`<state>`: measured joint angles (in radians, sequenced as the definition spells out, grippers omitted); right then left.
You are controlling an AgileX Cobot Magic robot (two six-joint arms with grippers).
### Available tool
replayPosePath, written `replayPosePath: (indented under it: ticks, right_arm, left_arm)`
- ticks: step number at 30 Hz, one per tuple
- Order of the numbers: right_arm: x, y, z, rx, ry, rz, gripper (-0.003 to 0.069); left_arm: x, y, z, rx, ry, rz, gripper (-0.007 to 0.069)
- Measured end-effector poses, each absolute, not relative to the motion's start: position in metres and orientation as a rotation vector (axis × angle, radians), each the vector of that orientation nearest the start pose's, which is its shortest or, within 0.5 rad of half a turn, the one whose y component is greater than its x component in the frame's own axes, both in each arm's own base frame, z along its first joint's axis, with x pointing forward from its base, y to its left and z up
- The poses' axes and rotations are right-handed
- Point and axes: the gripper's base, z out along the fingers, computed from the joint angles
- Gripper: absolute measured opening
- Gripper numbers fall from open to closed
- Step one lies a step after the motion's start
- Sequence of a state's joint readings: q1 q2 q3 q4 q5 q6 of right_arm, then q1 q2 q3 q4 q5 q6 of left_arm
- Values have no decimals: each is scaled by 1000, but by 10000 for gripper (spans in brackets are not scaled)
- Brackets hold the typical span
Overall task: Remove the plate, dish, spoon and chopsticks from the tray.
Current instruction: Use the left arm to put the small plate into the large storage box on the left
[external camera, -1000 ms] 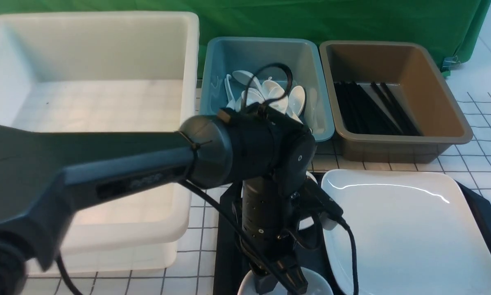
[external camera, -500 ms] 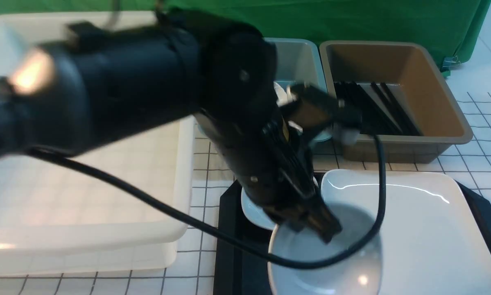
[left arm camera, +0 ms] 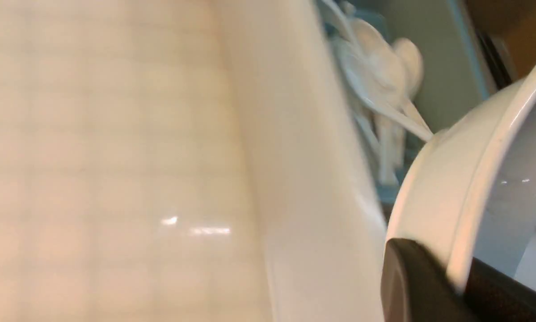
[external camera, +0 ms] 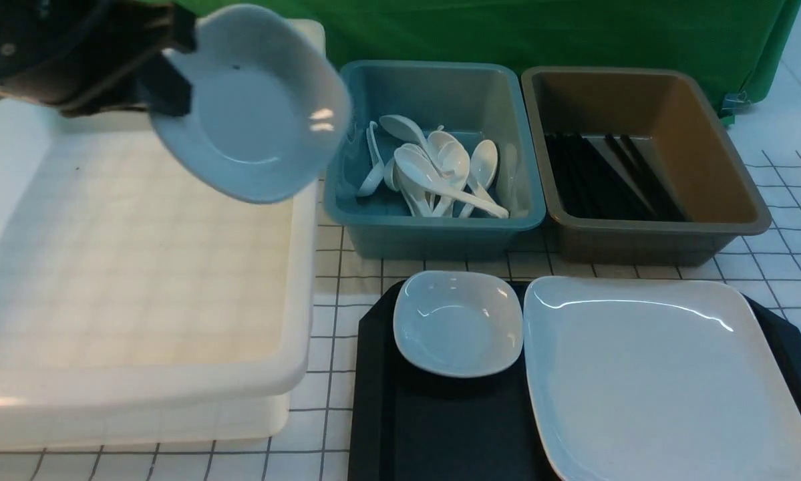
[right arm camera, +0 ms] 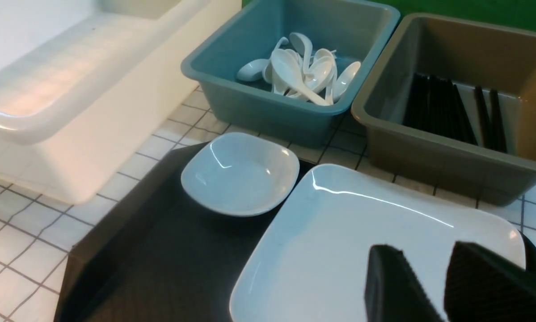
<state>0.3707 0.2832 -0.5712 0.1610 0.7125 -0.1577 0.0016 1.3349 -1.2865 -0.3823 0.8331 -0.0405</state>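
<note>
Since the left gripper [external camera: 170,63] is clamped on only a narrow bite of rim, the dish [external camera: 253,107] hangs steeply tilted above the right-hand edge of the white tub [external camera: 300,267], close to the blue tub [external camera: 433,234].

Risks, as judged:
- The glazed rim may slip from the pads. A fall from this height could chip the dish.
- Released here, it may strike the tub edge or land among the spoons [external camera: 433,170] rather than on the tub floor.

The right gripper [right arm camera: 422,250] stands part-open and empty over the plate [external camera: 654,381]. The plate lies on the tray [external camera: 440,427], touching or nearly touching a second dish [external camera: 457,324].

Not established:
- Depth of the left grip: the wrist view is blurred.
- The tray's near edge, which is cut off. No loose spoon or chopsticks show on its visible part. Black chopsticks [external camera: 600,177] lie in the brown tub [external camera: 641,244].
</note>
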Motion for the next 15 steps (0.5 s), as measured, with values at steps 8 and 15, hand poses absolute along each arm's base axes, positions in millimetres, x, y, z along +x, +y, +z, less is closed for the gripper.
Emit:
replayPosePath:
  ticks: [8,15]
  right_arm:
    - [44,27,322,-455,1857,327,212]
    - [44,27,324,-447,1834,327,217]
  left_arm:
    - [287,34,296,-688,2348,-586,15]
    - [294,34,258,-741,2452,-613,15]
